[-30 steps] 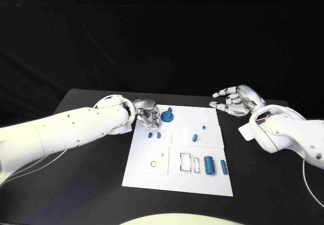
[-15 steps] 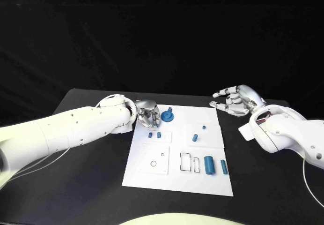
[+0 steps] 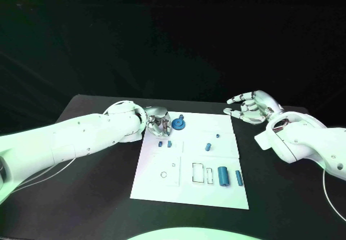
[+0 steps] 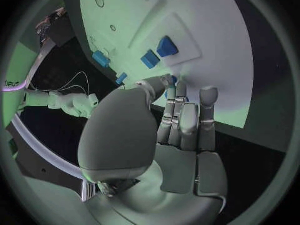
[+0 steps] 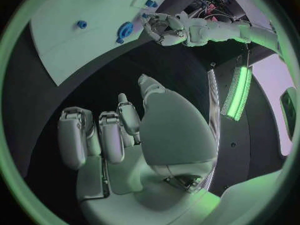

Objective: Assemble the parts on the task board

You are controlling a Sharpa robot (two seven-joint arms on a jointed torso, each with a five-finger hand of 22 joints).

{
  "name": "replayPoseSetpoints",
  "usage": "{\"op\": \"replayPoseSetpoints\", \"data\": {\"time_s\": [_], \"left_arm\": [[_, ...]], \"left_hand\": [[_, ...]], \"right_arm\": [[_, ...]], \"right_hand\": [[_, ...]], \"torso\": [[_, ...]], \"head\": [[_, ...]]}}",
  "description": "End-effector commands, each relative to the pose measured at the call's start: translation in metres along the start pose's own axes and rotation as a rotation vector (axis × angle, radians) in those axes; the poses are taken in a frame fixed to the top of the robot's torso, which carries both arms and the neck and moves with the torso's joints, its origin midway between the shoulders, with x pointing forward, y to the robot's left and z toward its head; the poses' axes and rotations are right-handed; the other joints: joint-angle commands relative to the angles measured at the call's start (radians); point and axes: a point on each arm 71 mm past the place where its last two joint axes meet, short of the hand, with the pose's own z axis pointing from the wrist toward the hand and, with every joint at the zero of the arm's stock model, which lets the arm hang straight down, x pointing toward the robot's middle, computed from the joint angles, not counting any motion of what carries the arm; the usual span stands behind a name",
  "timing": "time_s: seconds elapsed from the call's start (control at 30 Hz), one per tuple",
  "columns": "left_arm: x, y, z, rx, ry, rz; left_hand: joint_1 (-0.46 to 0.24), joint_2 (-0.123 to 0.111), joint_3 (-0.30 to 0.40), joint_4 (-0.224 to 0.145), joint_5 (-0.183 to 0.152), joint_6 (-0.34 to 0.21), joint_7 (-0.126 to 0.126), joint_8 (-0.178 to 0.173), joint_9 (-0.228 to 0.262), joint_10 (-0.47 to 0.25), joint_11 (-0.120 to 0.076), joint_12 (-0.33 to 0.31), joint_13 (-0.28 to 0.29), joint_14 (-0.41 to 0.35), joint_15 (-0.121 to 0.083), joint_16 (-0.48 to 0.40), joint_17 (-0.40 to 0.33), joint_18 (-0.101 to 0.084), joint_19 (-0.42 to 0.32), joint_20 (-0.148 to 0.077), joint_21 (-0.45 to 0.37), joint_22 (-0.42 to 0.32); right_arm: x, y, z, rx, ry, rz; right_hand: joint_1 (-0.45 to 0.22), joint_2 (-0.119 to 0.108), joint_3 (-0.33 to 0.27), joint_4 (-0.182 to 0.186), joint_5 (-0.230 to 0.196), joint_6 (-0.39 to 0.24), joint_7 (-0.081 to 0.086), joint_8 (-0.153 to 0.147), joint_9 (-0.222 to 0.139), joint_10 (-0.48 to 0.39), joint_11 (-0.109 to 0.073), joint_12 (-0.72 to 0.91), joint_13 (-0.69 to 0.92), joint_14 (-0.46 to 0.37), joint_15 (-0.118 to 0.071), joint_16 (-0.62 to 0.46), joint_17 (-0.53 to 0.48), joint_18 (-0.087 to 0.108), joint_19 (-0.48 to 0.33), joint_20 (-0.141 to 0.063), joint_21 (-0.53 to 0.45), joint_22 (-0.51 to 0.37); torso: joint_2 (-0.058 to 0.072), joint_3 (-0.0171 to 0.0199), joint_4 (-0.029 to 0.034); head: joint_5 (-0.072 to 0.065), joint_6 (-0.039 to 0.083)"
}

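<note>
The white board [image 3: 189,157] lay in the middle of the black worktop [image 3: 94,165], with small blue pieces scattered over it: a round disc-shaped piece [image 3: 178,123] near its far left corner, two little blocks [image 3: 165,144] just below that, a short peg [image 3: 207,147] near the middle, and two cylinders [image 3: 229,176] lying side by side toward the near right. The left hand [image 3: 156,122] sat at the board's far left corner, fingers [image 4: 187,117] curled down beside the disc; whether they touched it I couldn't tell. The right hand [image 3: 251,107] hovered off the board's far right corner, fingers [image 5: 100,132] loosely apart, holding nothing.
</note>
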Motion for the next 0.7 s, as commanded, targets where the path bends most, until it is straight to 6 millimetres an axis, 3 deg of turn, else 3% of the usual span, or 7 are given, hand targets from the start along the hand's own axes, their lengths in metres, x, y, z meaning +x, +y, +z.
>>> {"op": "replayPoseSetpoints", "data": {"time_s": [0.03, 0.7], "left_arm": [[0.0019, -0.0001, 0.0012, -0.004, 0.024, 0.009], [0.0071, 0.0003, 0.0040, -0.008, 0.065, -0.001]], "left_hand": [[-0.004, 0.005, 0.001, -0.005, 0.000, 0.004, 0.001, 0.002, 0.000, 0.008, 0.000, -0.006, -0.001, 0.001, 0.003, 0.002, -0.001, -0.015, -0.004, 0.000, -0.003, -0.001], [-0.007, 0.006, 0.002, -0.010, -0.001, -0.003, 0.005, -0.009, 0.000, 0.006, 0.004, -0.021, -0.002, -0.003, 0.006, -0.001, -0.007, -0.014, -0.012, 0.002, -0.008, -0.007]], "right_arm": [[0.0014, 0.0012, -0.0001, -0.011, 0.011, -0.005], [0.0014, 0.0012, -0.0002, -0.011, 0.012, -0.005]], "right_hand": [[-0.007, -0.005, 0.006, -0.001, 0.006, 0.005, 0.000, 0.006, -0.002, -0.004, -0.002, -0.005, -0.001, 0.079, -0.008, -0.005, 0.155, 0.021, 0.031, -0.010, -0.003, 0.176], [-0.009, -0.005, 0.007, -0.001, 0.006, 0.005, 0.000, 0.007, -0.002, -0.002, -0.002, -0.003, 0.000, 0.079, -0.008, -0.004, 0.157, 0.020, 0.033, -0.010, -0.001, 0.177]], "torso": [[0.000, -0.0006, -0.0001], [-0.001, 0.0008, 0.0006]], "head": [[-0.001, -0.001], [-0.003, -0.004]]}}
